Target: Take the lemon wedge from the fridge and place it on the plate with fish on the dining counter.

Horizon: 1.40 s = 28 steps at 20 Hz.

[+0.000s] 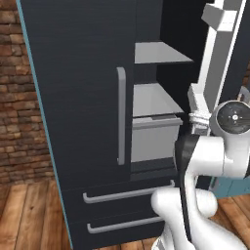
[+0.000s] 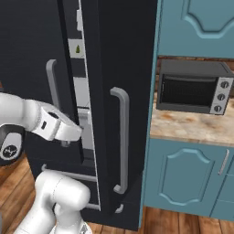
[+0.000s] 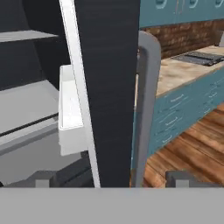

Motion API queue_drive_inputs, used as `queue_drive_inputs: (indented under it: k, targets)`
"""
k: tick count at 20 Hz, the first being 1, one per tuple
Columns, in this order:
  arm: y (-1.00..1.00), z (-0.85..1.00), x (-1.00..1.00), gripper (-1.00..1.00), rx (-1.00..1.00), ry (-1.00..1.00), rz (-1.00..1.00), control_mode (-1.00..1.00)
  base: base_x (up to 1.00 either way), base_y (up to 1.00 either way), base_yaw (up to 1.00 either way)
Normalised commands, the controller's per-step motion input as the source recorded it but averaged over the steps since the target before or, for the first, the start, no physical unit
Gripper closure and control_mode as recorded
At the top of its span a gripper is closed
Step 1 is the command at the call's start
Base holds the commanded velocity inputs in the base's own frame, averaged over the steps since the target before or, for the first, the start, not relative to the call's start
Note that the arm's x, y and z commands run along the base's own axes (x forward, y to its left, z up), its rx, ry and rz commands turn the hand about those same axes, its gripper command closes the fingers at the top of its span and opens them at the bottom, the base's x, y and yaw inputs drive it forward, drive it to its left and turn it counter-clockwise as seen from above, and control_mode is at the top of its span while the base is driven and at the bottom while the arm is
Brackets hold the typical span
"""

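The fridge [image 1: 78, 97] is tall and charcoal-black, its left door shut and its right door [image 2: 116, 68] swung partly open. Through the gap, a tiny yellowish-green lemon wedge [image 2: 77, 49] rests high up on a light shelf. My gripper [image 2: 68, 136] is at the open door's edge, well below the wedge. In the hand view the gripper [image 3: 111, 179] is open, with the dark door edge [image 3: 109, 87] standing between the two spread fingertips [image 3: 43, 179] and untouched by them. The grey bar handle [image 3: 146, 109] is just right of that edge. The plate with fish and the dining counter are out of view.
Light grey inner shelves [image 1: 156, 100] and a bin [image 1: 154, 139] show inside the fridge, with two lower drawers [image 1: 127, 195] beneath. A dark toaster oven [image 2: 194, 87] sits on a beige counter [image 2: 192, 125] over teal cabinets [image 2: 183, 176] to the right. A brick wall [image 1: 19, 97] stands left.
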Motion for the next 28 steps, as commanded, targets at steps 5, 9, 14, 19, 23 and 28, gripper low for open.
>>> queue_drive_inputs:
  k: [5, 9, 14, 19, 23, 28]
  targets:
    - [0.76, 0.23, 0.59, -1.00, -0.17, -0.06, -0.54, -1.00, 0.00, 0.00, 0.00]
    - [0.10, 0.04, 1.00, -1.00, -0.11, 0.00, -0.53, -1.00, 0.00, 0.00, 0.00]
    - [-0.16, 0.00, 0.94, -1.00, -0.01, 0.06, -0.18, -1.00, 0.00, 0.00, 0.00]
    - [-0.66, 0.00, 0.66, -1.00, 0.04, 0.09, 0.00, -1.00, 0.00, 0.00, 0.00]
    - [-1.00, 0.00, -0.01, -1.00, 0.08, 0.00, 0.00, -1.00, 0.00, 0.00, 0.00]
    - [-1.00, 0.00, -0.30, -1.00, 0.09, 0.00, 0.00, -1.00, 0.00, 0.00, 0.00]
